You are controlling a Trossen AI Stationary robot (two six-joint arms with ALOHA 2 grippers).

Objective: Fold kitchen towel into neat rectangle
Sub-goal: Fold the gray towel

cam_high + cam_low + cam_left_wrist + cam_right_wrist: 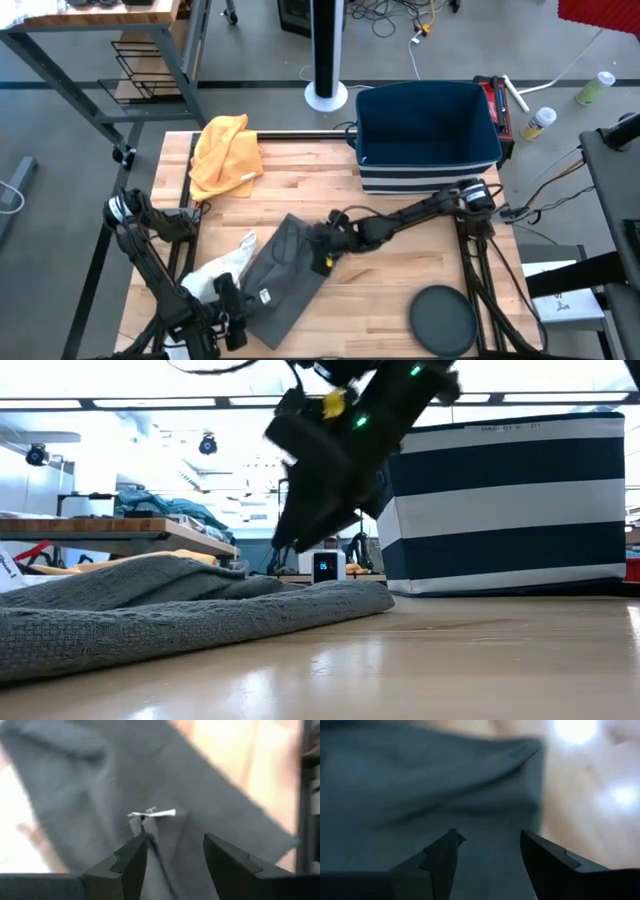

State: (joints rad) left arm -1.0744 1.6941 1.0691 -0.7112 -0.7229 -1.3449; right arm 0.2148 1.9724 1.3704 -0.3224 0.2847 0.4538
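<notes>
The grey kitchen towel (285,275) lies folded on the wooden table, slanting from the middle toward the near left, with a white tag (152,813) on top. In the low view its bulk (150,605) rests flat with a raised fold. My left gripper (232,315) hovers open over the towel's near end (175,855), close to the tag. My right gripper (322,245) hangs open above the towel's far right edge (490,852), and the low view shows it (300,530) clear of the cloth. Nothing is between either pair of fingers.
A white cloth (220,270) lies partly under the towel's left side. A yellow cloth (225,150) sits at the far left. A navy striped bin (425,125) stands at the far right, and a dark round disc (443,318) lies near right.
</notes>
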